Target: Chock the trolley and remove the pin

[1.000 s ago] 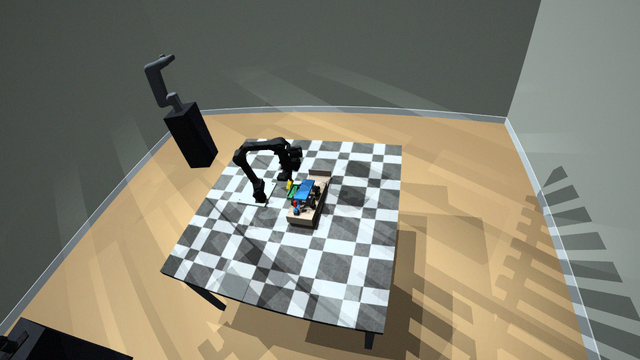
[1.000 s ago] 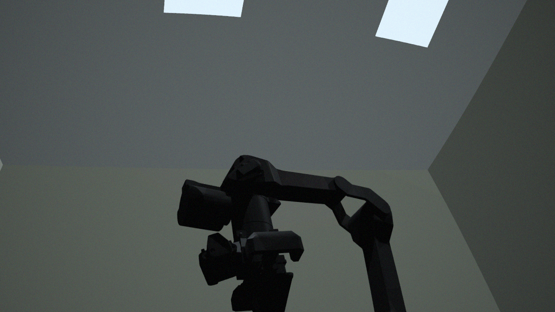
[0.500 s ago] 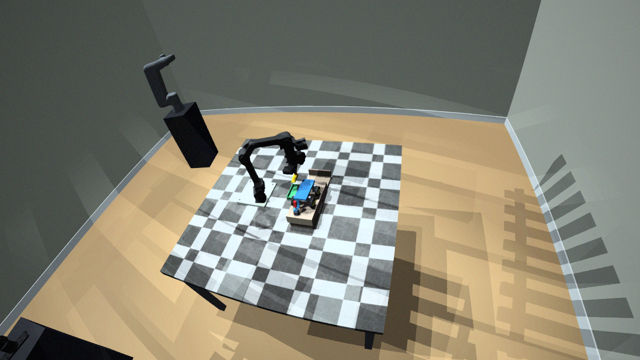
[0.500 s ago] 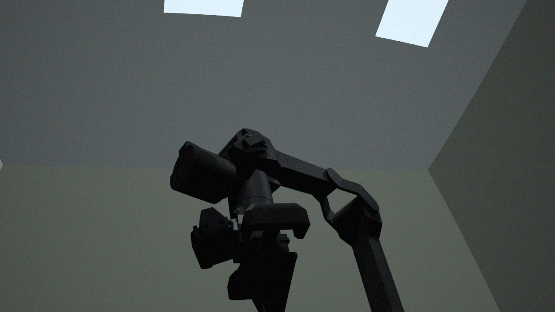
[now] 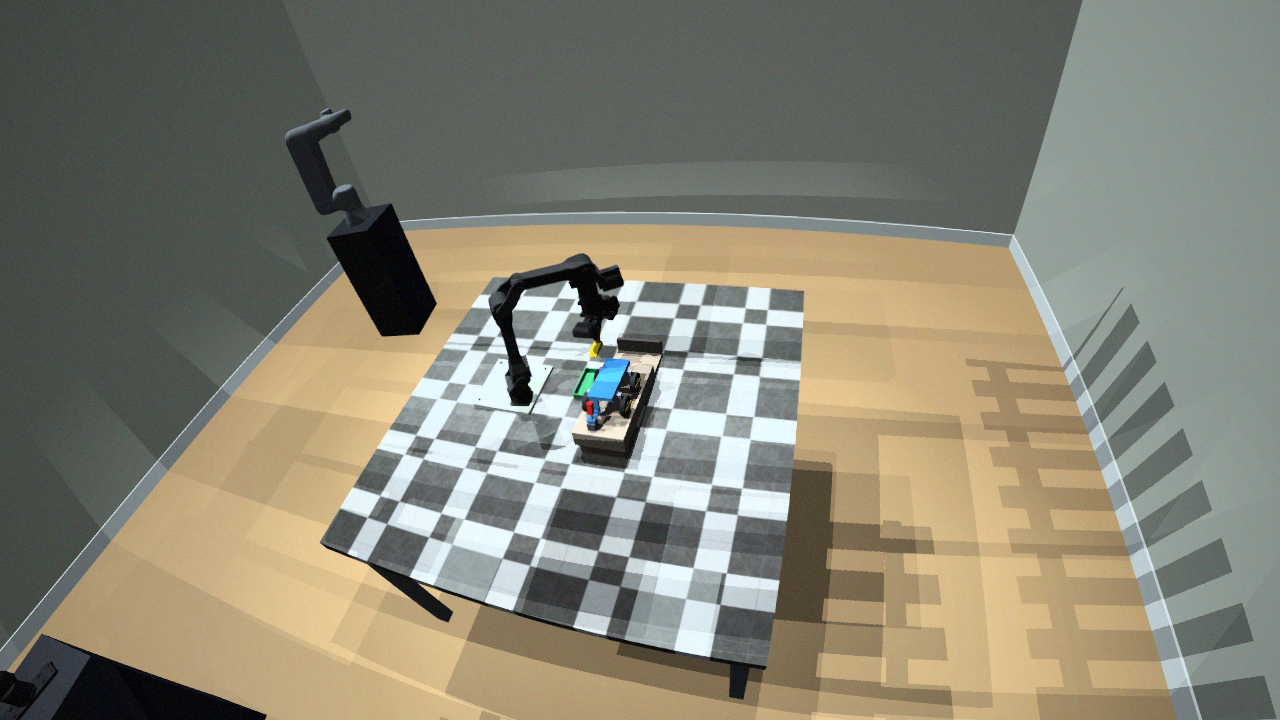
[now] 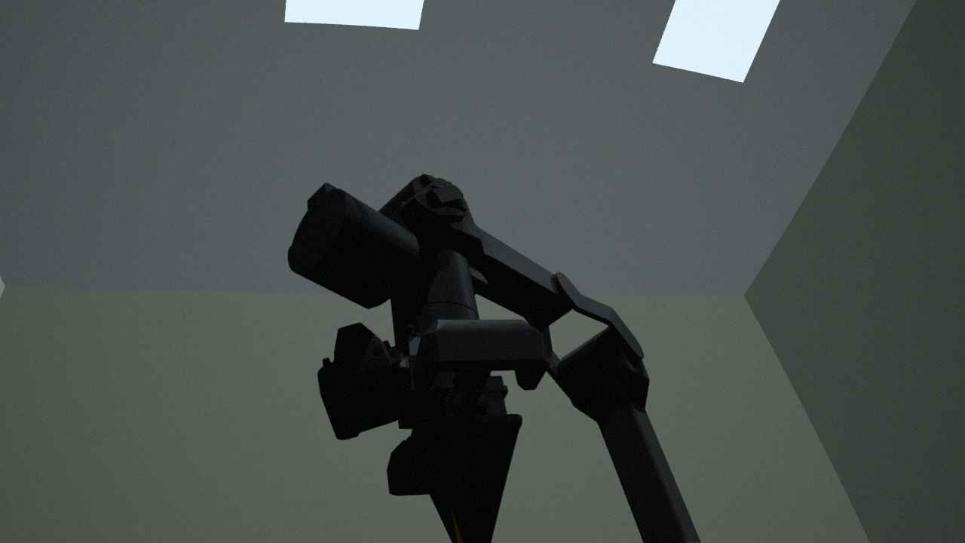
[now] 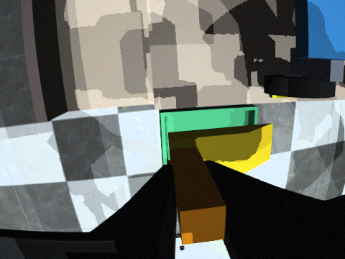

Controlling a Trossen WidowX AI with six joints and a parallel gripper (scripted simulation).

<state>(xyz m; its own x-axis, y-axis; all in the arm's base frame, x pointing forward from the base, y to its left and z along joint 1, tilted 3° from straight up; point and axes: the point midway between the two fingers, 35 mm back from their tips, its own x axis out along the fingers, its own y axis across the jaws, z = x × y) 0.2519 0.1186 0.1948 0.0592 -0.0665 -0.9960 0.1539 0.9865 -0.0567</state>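
From above I see a table with a grey-and-white chequered top (image 5: 707, 429), and on it a jointed black robot arm (image 5: 544, 271) (image 6: 516, 266) rising from a pale flat base plate (image 5: 490, 399) toward the worktop's left edge. The arm reaches over toward the far edge, and its black parallel-jaw gripper (image 5: 595, 341) points downward. The yellow chock with its orange bar handle (image 5: 595, 350) (image 7: 235, 151) hangs there, off the trolley. Nearer the middle of the worktop lies a long tan ramp with dark sides (image 5: 608, 436) (image 7: 100, 57), its dark end board (image 5: 640, 345) toward the far edge. On the ramp stands the small trolley with a flat blue top and black wheels (image 5: 609, 379) (image 7: 327, 30). The red-headed stop pin (image 5: 589, 408) stands at the trolley's end facing the near edge. The shallow green rectangular tray (image 5: 584, 383) (image 7: 208, 120) sits beside the ramp, on the arm's side.

From the low exterior side, the arm is a dark shape against the wall, bent over and pointing down; the fingertips are out of sight.

Through the wrist camera, the claw is closed down to a narrow gap, its dark fingers gripping the orange handle. The yellow body overlaps part of the tray in this view, and one black wheel shows at the right.
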